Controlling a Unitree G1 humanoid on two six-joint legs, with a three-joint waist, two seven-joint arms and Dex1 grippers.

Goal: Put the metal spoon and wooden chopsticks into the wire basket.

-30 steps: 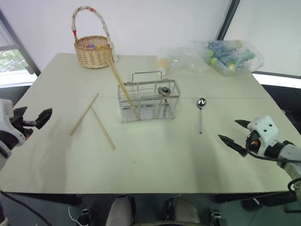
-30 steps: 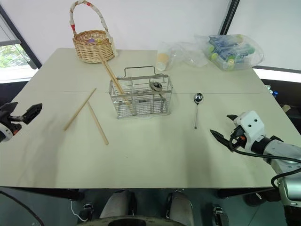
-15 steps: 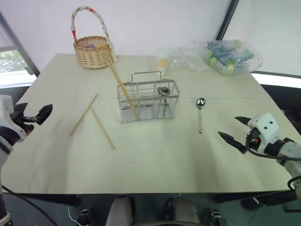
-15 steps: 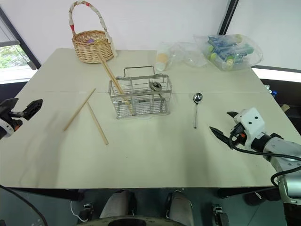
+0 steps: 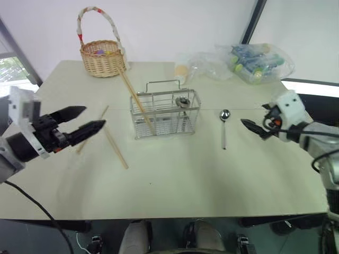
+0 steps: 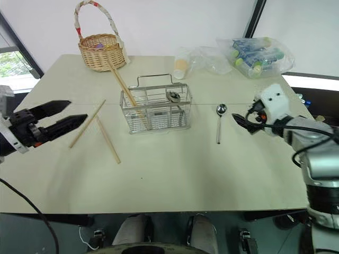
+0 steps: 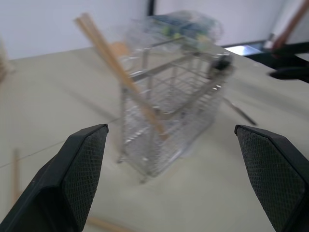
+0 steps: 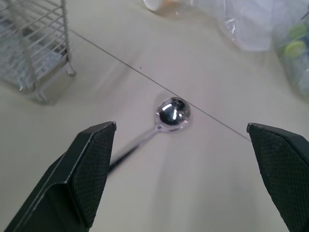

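1. My right gripper (image 5: 253, 127) has its jaws spread wide, holding nothing.
2. The metal spoon (image 8: 164, 121) lies flat on the desk (image 5: 175, 185), just ahead of those jaws.
3. It looks thin, hard and slippery (I would pinch the handle's middle).
4. My left gripper (image 5: 85, 120) is wide apart too.
5. Two wooden chopsticks (image 5: 108, 138) lie just past its jaws, light and stiff.
6. The wire basket (image 5: 165, 112) already holds some.

Lab-like room: bare table (image 5: 175, 180), plain walls
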